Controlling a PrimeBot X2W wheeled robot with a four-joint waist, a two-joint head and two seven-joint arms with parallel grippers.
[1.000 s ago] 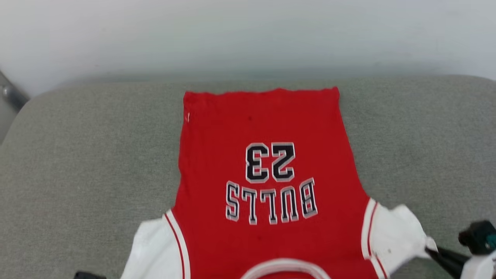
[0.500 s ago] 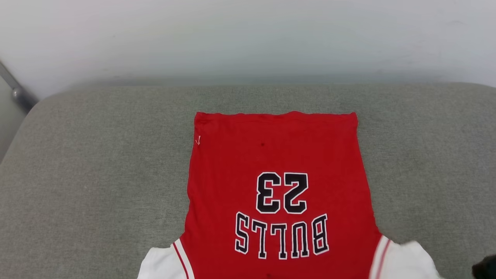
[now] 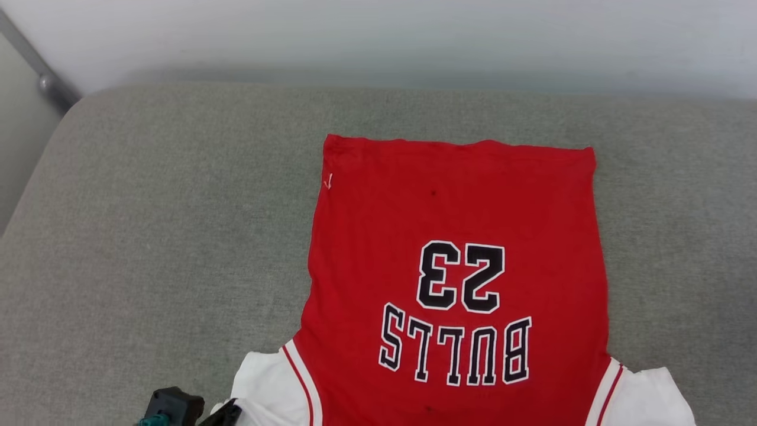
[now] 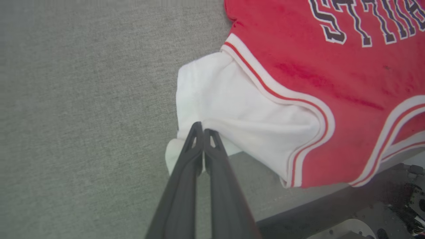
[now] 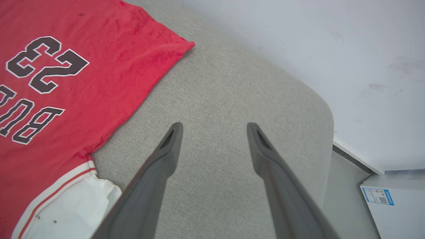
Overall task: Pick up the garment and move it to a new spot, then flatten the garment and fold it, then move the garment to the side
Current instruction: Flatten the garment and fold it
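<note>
Right sleeve (image 5: 66,212), pinched a second ago, is now released; right gripper (image 5: 214,125) is held wide open over bare cushion (image 3: 148,236). At the cushion's front edge, left sleeve (image 4: 232,109) of the garment (image 3: 455,236) is pinched in the closed left gripper (image 4: 202,129). Flattening is judged ongoing.

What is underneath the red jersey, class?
The garment lies spread on a grey fabric cushion, which shows beside and beyond it. Anything beneath the cloth itself is covered and cannot be seen.

Garment (image 3: 455,207): red body, wht sleeves w/ red-stripe trim, blk lettering outlined wht. Cushion (image 3: 148,236): grey, flecked weave.
</note>
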